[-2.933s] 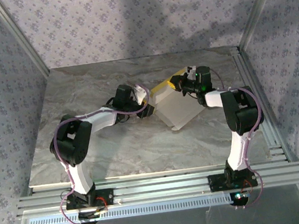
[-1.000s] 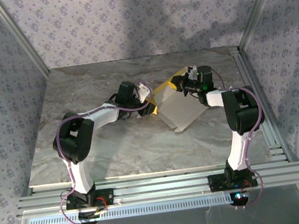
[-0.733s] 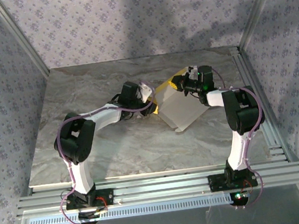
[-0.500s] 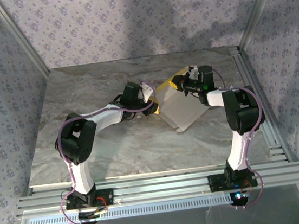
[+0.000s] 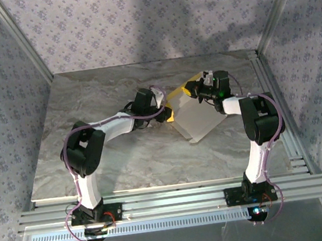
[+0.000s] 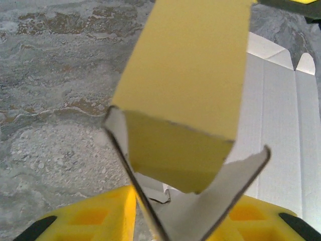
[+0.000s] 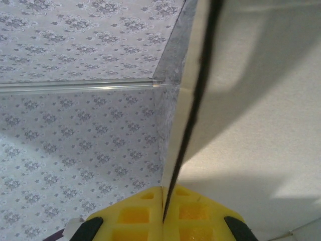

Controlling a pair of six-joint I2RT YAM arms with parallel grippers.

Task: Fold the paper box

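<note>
The paper box [image 5: 197, 119] lies half-folded right of the table's middle, white side up, with a yellow panel [image 5: 176, 99] raised at its far left corner. My left gripper [image 5: 164, 113] meets that corner from the left. In the left wrist view its yellow fingers [image 6: 100, 213] hold two white flaps [image 6: 228, 183] that spread in a V, and the yellow panel [image 6: 190, 65] rises beyond them. My right gripper [image 5: 195, 90] is at the box's far edge. Seen from the right wrist, the right gripper [image 7: 164, 201] is shut on a thin cardboard edge [image 7: 198, 95].
The grey marbled tabletop [image 5: 99, 96] has open room to the left and in front of the box. Patterned walls [image 5: 137, 23] close the back and sides. Aluminium rails [image 5: 274, 89] run along the right side and the near edge.
My left arm has pushed to the right into the box's corner, and the yellow panel stands a little more upright. The right gripper has kept its grip and place.
</note>
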